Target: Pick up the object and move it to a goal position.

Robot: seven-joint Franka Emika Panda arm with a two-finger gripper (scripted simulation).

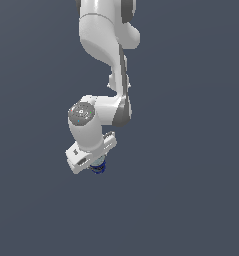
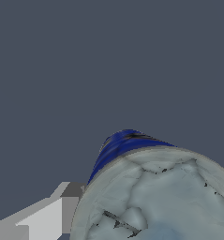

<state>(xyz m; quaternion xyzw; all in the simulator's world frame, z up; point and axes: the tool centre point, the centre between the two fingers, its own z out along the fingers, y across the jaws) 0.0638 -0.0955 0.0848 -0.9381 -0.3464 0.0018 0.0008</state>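
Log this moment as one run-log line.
arm: Panda, wrist pointing down | pincer: around object, closure unclear | object: dark blue, pale top, fills lower right of wrist view | surroundings: plain grey | goal: no marker visible

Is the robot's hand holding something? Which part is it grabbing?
It looks so: the small dark blue object sits right under the hand. A finger shows against its pale-topped end, so that looks like the grabbed part.

We see the worktop as one uniform dark grey-blue surface filling both views, with no edge, seam or marking visible. We cannot tell from either view whether the object under the arm touches this surface or is clear of it.
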